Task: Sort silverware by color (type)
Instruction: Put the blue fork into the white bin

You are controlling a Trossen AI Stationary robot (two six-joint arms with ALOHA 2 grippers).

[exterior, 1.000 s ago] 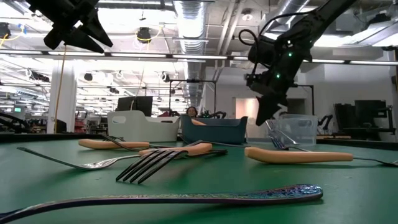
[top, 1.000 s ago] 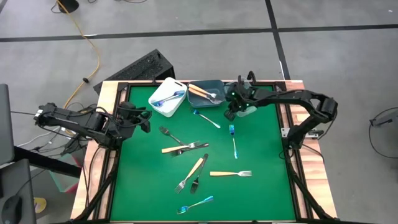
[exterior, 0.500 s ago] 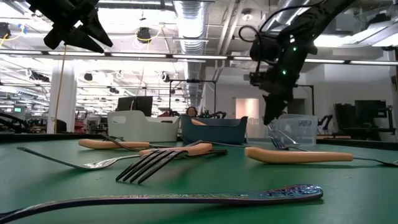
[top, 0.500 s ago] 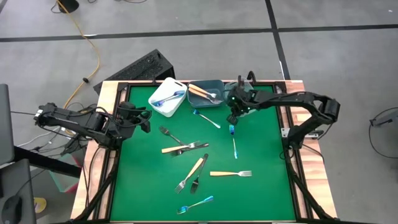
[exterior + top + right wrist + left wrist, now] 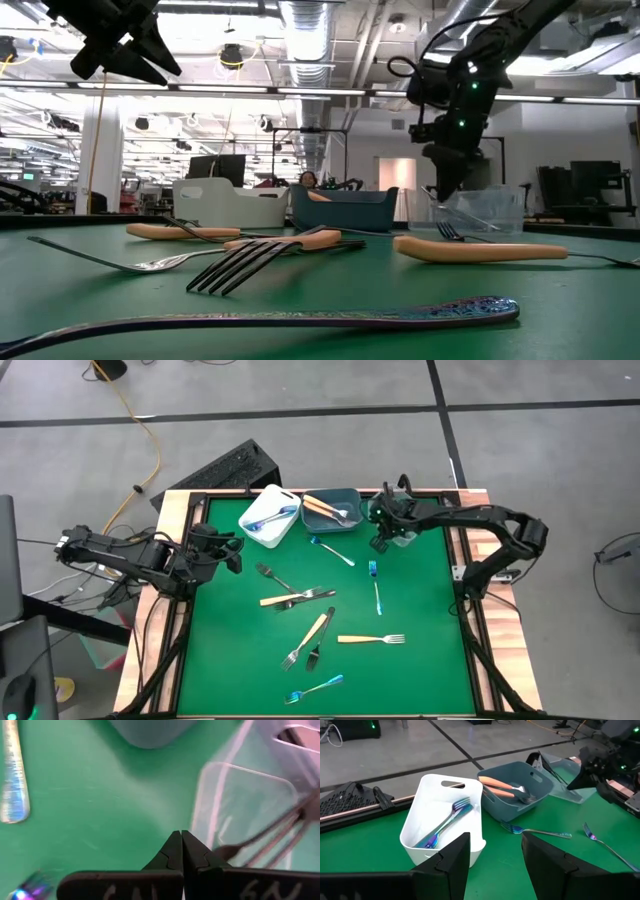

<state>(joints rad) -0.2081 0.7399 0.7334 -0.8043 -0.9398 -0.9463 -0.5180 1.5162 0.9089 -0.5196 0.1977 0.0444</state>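
Right hand (image 5: pixel 381 541) pinched shut, seemingly empty — blue fork (image 5: pixel 376 588) nearby lies lengthwise, front-to-back.

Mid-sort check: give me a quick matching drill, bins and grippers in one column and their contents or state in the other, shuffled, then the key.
Things:
1. white bin
2. grey-blue bin
3. clear bin
4. right gripper

States:
A. fingers shut, holding nothing, at the clear bin's edge
B. holds orange-handled silverware
C. holds a blue-handled fork
D. holds dark silverware

Pairs: 1-C, 2-B, 3-D, 4-A

The left gripper waits open near the white bin.
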